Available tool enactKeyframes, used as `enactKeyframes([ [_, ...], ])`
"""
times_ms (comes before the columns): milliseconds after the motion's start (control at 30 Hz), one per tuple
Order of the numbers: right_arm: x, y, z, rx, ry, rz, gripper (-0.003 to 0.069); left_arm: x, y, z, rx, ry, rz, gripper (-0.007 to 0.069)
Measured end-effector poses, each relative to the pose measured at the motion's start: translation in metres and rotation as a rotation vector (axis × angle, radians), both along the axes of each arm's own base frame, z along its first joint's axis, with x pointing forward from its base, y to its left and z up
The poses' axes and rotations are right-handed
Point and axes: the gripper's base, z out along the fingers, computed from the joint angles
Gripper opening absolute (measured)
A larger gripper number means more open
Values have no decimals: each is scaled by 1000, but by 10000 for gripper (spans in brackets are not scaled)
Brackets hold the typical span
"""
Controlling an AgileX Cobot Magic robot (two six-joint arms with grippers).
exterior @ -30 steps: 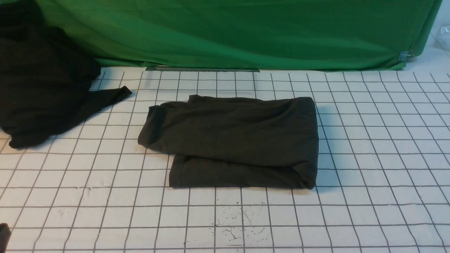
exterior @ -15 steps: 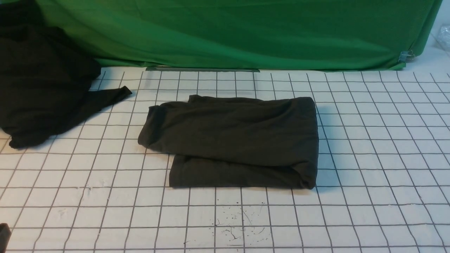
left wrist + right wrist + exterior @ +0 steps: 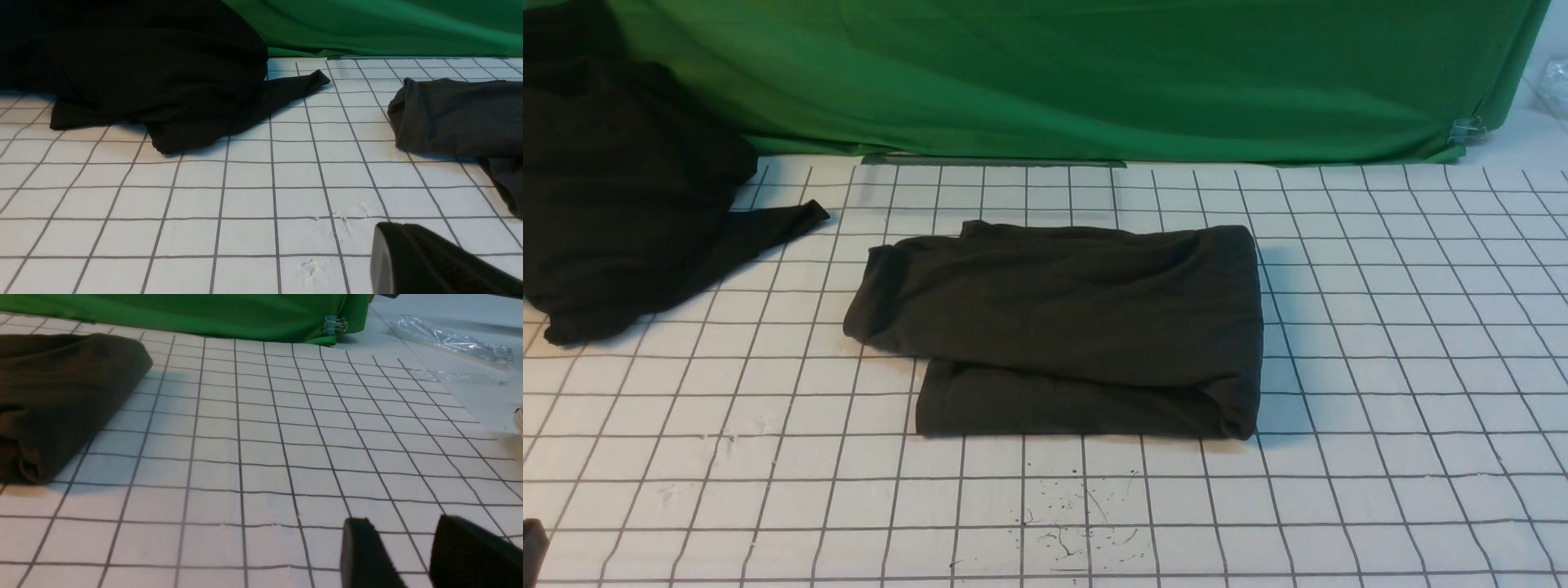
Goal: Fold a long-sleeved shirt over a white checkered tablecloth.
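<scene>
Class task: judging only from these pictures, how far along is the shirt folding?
Done: the long-sleeved shirt lies as a compact folded rectangle on the white checkered tablecloth. In hand: nothing; the right gripper is open and empty, the left gripper shut, both off the shirt. Left: apparently nothing, perhaps squaring the offset top layer.

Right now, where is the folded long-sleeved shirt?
In the front view, the long-sleeved shirt lies folded mid-tablecloth, right of the black garment heap.
</scene>
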Motion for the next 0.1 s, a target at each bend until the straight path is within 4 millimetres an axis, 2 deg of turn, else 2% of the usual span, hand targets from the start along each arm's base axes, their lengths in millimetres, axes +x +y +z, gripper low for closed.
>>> enactKeyframes([
  [100, 0, 0, 0, 0, 0, 0, 242, 0, 0, 0, -1, 0, 0, 4],
])
